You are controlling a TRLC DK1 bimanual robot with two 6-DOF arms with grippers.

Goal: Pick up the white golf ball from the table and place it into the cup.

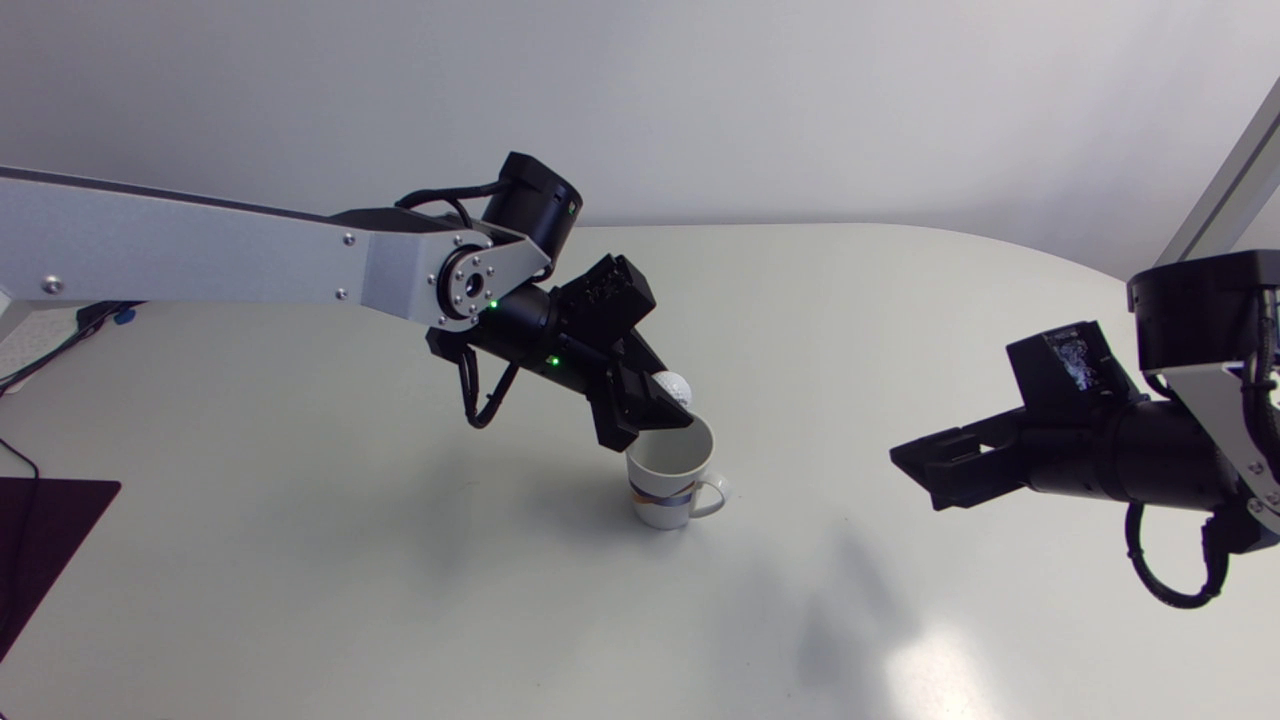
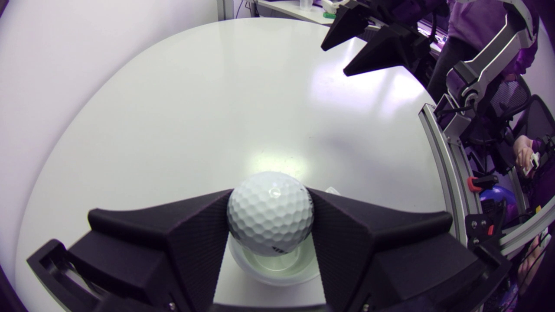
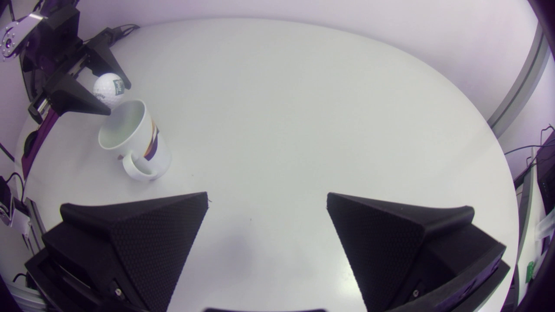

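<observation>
Just above the cup point(image 1: 660, 500), the ball point(image 1: 675, 385) is off the surface point(image 1: 400, 600), pinched in the left claw point(image 1: 675, 400) a little right of the frame's centre in the head view. The left wrist view shows the grip best: the ball point(image 2: 269, 212) sits between the two wedge fingers, each pressing on one side, so the left claw point(image 2: 269, 193) is closed on it only as far as the ball allows. Under the ball lies the cup's point(image 2: 277, 268) open mouth (pale inside, nothing in it that I can see). From the right wrist view the ball point(image 3: 108, 89) hangs over the far side of the rim, partly outside the mouth, with the left claw point(image 3: 118, 99) tilted down toward it. The cup point(image 3: 147, 143) stands upright, white with a dark band, its handle turned toward the right claw point(image 3: 266, 197).

The left arm point(image 1: 200, 250) comes in from the left edge of the head view, across the upper left. The right arm point(image 1: 1130, 460) enters from the right edge, its right claw point(image 1: 915, 478) well apart from the cup, raised above the surface, fingers spread wide and holding nothing. A dark mat point(image 1: 40, 540) lies at the lower left edge.
</observation>
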